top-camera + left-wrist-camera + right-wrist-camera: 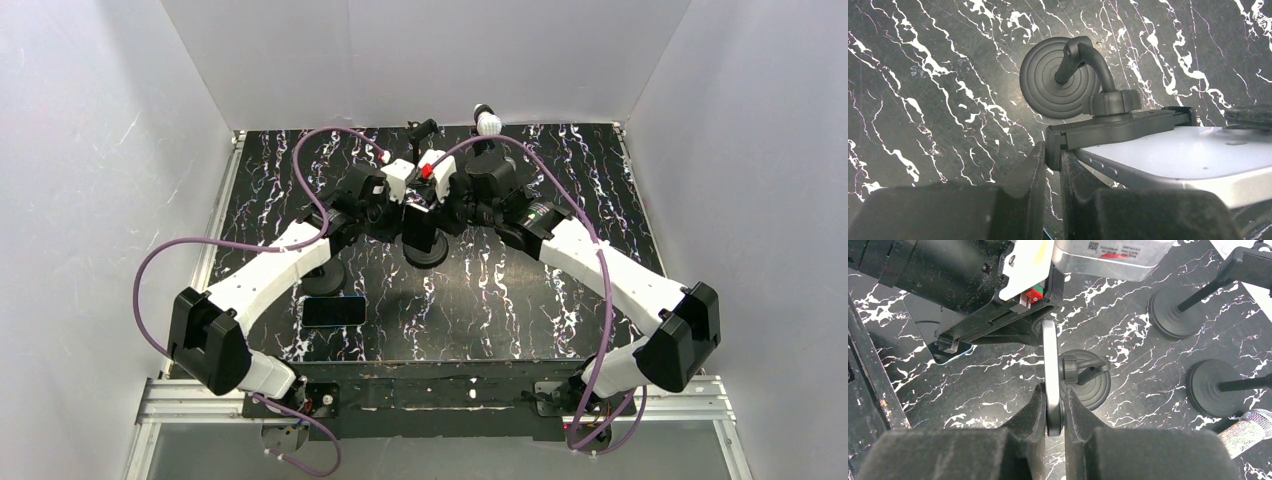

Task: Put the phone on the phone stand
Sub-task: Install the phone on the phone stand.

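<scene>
The phone (1049,365), silver-backed, stands on edge with my right gripper (1051,396) shut on its upper rim. Its pale back (1198,152) lies against the cradle bar (1120,130) of the black phone stand (1060,77), which has a round ribbed base, a curved neck and a knob (1111,102). My left gripper (1052,150) is shut on the cradle's side clamp arm (1053,145). From above, both grippers meet over the stand (425,248) at the table's middle, and the phone's dark face shows there between them.
A second dark phone (335,311) lies flat near the front left. Two more round-based stands (1173,315) (1213,387) sit behind the task's stand, and another base (325,275) shows under the left arm. White walls enclose the marble table (500,310).
</scene>
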Robot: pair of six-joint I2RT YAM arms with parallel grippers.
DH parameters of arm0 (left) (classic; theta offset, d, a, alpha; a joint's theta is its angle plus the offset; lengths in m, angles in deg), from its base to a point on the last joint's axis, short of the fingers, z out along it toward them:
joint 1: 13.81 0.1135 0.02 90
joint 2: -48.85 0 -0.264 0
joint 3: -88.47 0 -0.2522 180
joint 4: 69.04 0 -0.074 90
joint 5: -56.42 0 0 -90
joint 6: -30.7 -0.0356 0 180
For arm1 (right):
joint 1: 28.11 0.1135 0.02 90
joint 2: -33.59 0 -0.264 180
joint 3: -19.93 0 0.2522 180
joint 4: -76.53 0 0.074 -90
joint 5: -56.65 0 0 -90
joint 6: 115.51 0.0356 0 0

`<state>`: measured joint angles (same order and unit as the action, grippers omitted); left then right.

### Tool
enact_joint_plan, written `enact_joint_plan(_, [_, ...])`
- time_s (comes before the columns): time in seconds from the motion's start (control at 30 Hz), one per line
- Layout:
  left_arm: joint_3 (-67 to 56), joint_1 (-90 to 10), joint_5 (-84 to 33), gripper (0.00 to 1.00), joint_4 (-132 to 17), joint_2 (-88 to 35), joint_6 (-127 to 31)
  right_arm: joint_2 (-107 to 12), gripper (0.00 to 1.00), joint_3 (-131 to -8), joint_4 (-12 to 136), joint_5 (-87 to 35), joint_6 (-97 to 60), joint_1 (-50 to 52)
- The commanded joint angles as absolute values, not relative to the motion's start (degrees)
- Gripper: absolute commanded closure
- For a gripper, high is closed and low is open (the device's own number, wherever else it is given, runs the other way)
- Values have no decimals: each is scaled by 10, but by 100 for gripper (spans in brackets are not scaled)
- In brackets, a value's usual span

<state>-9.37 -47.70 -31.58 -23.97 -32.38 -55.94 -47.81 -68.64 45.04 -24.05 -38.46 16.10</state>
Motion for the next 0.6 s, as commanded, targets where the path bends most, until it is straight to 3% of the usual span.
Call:
enact_joint_plan(0.0, [-91, -439, -337, 100, -132, -299, -578, -498, 99, -700, 377, -486, -429, 123])
enact_joint_plan(0.57, [-89, -438, -196, 100, -149, -291, -529, -551, 99, -720, 412, -532, -412, 174])
